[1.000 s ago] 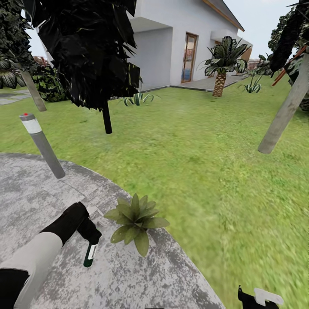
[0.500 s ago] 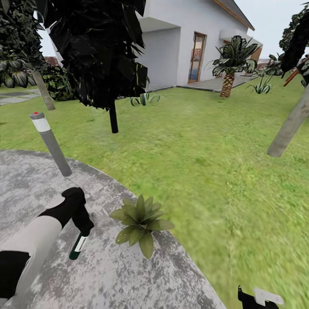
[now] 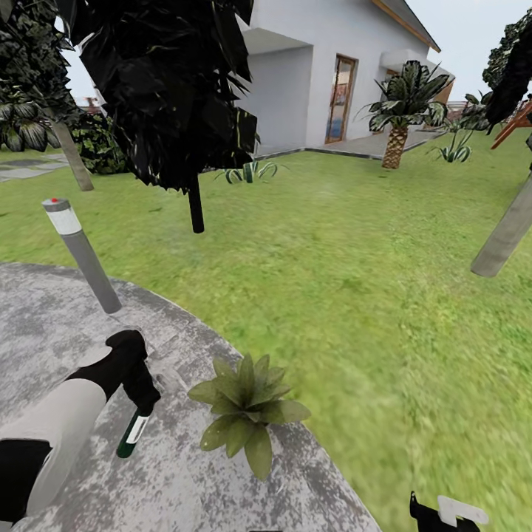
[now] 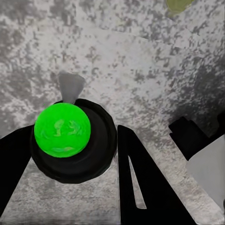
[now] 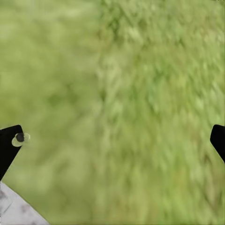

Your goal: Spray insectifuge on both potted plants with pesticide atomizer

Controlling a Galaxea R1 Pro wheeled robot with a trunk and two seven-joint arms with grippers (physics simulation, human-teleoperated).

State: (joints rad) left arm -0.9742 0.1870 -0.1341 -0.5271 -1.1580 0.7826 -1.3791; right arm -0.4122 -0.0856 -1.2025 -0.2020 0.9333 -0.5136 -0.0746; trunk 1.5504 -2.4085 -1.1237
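Patio [image 3: 66, 332]: bollard lamp [image 3: 80, 251] nr left pincer [image 3: 140, 403] w/ atomizer [image 3: 133, 436]; potted plant [image 3: 247, 410] beside.

Blurred green grassy lawn [image 5: 122, 108] seen beneath, two black fingertips [image 5: 9, 145] of the right gripper [image 5: 112, 143] spread wide apart, mottled grey stone patio [image 5: 18, 211] glimpsed at one corner

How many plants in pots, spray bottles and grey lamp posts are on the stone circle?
Potted plants: 1
Pesticide atomizers, held in the left gripper: 1
Grey bollard lamps: 1
Total: 3
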